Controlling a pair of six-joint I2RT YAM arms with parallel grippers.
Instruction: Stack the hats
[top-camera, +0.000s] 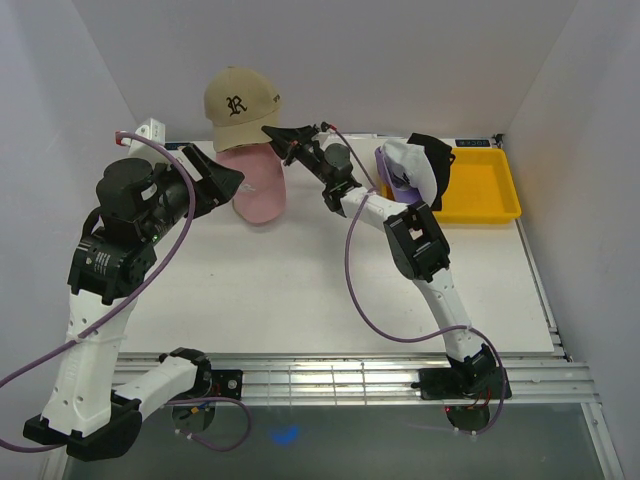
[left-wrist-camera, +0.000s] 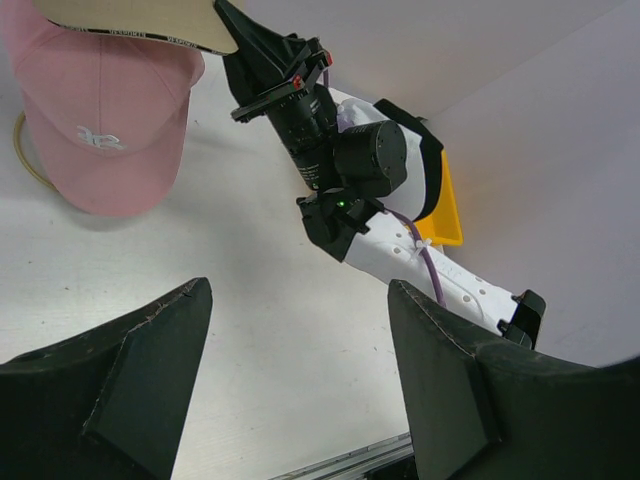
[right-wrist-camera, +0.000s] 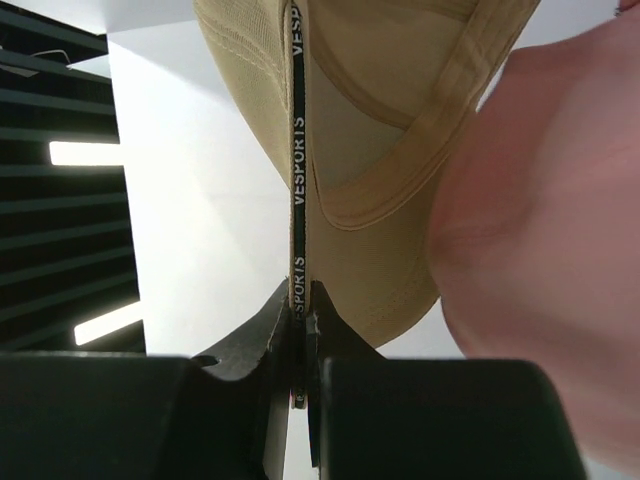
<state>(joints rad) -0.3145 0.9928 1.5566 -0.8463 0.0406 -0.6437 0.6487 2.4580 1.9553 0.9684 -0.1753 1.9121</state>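
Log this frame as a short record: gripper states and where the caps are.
right gripper: shut on the edge of the tan fabric baseball cap with dark "R"
tan cap: lifted above the pink fabric baseball cap; contact unclear
pink cap: on the white table
left gripper: open, empty, beside the pink cap
other caps: piled at the yellow plastic tray, partly hidden by the right arm

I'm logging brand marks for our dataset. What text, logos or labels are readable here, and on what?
"R": front of the tan cap.
"VESPORTS": dark tape along that cap's brim edge, pinched in the right gripper.
Small mark on the tan cap's side: too small to read.
White stitching on the pink cap: blurred, unreadable.
Strip behind the yellow tray: too small to read.
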